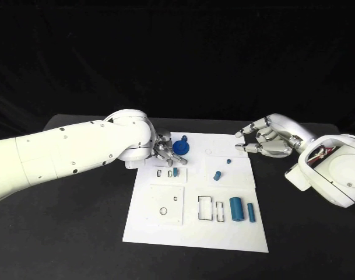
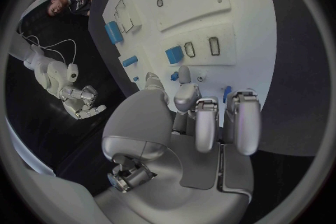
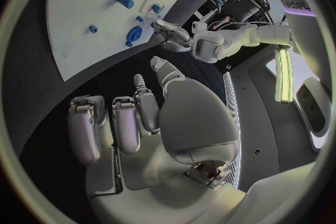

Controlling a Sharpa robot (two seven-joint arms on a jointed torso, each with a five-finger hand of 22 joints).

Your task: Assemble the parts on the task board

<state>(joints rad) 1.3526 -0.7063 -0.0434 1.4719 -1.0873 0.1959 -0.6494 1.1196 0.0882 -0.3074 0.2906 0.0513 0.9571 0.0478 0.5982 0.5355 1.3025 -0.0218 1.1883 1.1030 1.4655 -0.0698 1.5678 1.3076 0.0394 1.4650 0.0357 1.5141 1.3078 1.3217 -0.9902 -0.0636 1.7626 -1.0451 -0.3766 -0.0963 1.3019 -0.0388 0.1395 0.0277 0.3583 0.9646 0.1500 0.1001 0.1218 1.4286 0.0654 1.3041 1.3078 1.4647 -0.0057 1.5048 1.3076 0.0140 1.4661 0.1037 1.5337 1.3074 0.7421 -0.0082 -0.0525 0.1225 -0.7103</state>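
Note:
The white task board (image 1: 194, 233) lies mid-table. My left hand (image 1: 167, 150) is at its far left corner, fingers curled down above the board beside a blue round part (image 1: 181, 146); in the right wrist view its fingertips appear close to that disc (image 3: 133, 33). A blue piece (image 1: 175, 172) stands in a slot just in front of this hand. A small blue peg (image 1: 228, 160) and a short blue piece (image 1: 217, 174) lie mid-board. Two blue cylinders (image 1: 236, 207) lie side by side at the near right. My right hand (image 1: 266, 141) hovers off the far right corner, loosely curled, holding nothing.
Outlined empty slots (image 1: 209, 208) sit left of the cylinders, and a raised square plate (image 1: 166, 204) with a small hole covers the near left of the board. Black tabletop (image 1: 76, 233) surrounds the board on all sides.

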